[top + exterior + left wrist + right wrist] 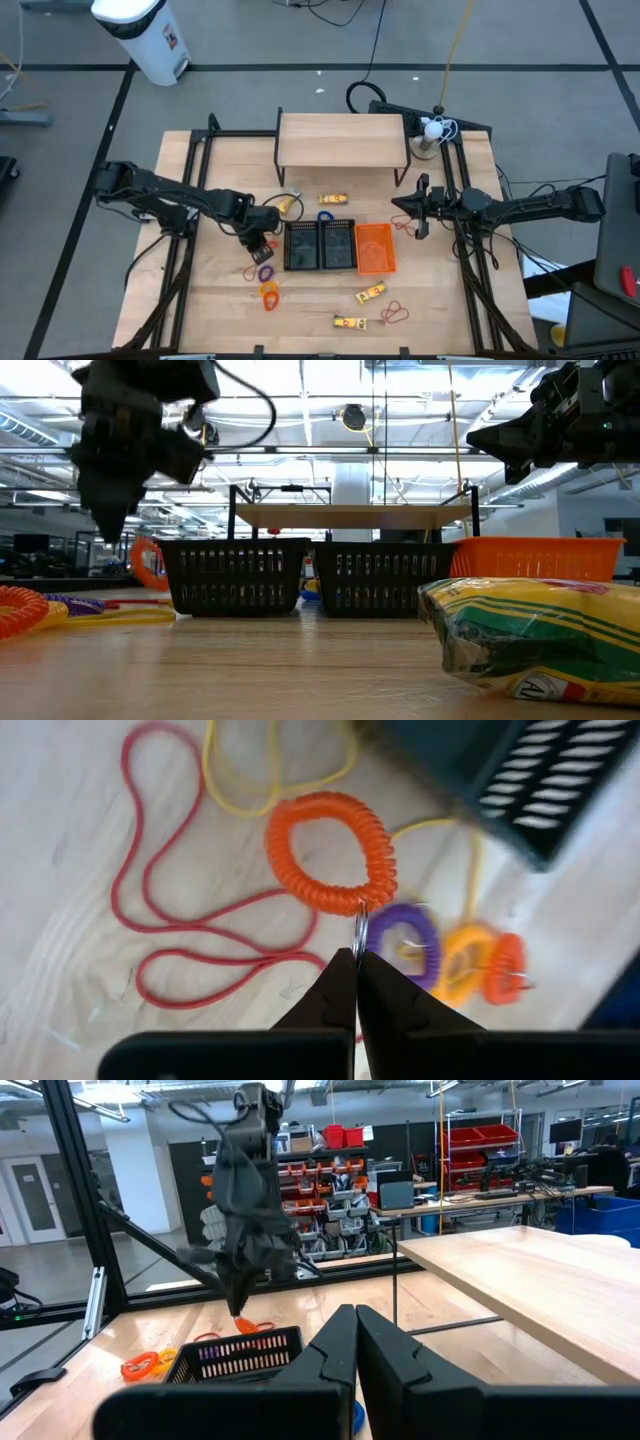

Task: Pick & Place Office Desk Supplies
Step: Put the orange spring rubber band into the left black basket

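Note:
My left gripper (357, 960) (262, 243) stands left of the black baskets (320, 246), pointing steeply down, shut on an orange spiral coil band (330, 850). On the wood below it lie a red rubber-band loop (150, 910), a yellow loop (240, 790), a purple coil (405, 935), a yellow coil and one more orange coil (470, 960). Yellow-gold packets (333, 199) (370, 292) (350, 322) lie flat around the baskets. My right gripper (356, 1320) (403, 212) waits shut, raised, beyond the orange basket (375, 248). My left gripper pinches the small silver ring (358, 932) at the orange coil's edge between its two fingertips, coming from above and slanting down. The coil (147, 565) hangs from that ring below the fingers, clear of the table.
Two black mesh baskets and an orange one stand side by side mid-table. A wooden shelf (342, 140) on a black frame stands at the far side. Red bands (395, 313) lie near the front right. A large yellow packet (540, 635) lies close to the low camera.

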Controlling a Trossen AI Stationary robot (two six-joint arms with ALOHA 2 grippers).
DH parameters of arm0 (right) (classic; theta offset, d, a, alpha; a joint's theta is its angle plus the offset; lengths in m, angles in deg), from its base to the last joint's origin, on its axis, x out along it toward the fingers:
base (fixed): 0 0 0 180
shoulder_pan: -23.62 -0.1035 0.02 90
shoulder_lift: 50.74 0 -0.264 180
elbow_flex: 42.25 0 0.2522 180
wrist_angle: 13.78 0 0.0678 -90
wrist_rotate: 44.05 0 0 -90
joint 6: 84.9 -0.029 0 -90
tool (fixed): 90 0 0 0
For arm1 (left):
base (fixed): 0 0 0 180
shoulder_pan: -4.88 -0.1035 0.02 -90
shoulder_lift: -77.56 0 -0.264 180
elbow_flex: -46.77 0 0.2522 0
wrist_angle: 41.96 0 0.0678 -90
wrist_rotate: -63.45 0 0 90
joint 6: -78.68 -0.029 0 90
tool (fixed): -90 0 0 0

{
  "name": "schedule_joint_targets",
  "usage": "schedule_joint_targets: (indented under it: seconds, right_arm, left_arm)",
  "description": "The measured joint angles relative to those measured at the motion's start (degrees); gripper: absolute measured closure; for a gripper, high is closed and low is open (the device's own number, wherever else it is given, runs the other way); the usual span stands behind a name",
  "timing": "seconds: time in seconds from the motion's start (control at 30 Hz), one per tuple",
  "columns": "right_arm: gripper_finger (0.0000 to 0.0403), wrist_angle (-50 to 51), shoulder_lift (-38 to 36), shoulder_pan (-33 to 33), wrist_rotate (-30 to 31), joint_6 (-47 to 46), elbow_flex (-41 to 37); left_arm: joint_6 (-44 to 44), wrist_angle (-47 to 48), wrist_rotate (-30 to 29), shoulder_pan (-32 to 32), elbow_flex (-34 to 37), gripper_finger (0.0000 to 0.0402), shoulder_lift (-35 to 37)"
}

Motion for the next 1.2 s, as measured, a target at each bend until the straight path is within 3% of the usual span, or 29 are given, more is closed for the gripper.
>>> schedule_joint_targets:
  seconds: [0.43, 0.63, 0.77, 1.2]
  right_arm:
    - [0.0403, 0.5, 0.0, 0.0, 0.0, 0.0, 0.0]
    - [0.0403, 0.4, 0.0, 0.0, 0.0, 0.0, 0.0]
    - [0.0403, 0.4, 0.0, 0.0, 0.0, 0.0, 0.0]
    - [0.0403, 0.0, 0.4, 0.0, 0.0, 0.0, 0.0]
  left_arm:
    - [-4.6, 14.7, -6.2, 1.2, -18.7, 0.0401, 1.5]
    - [-8.5, 13.2, -7.2, 0.8, -24.9, 0.0401, 1.1]
    - [-9.8, 8.9, -6.8, -0.1, -25.4, 0.0401, 0.5]
    - [-16.4, -2.9, 3.8, -4.5, -25.4, 0.0401, -7.5]
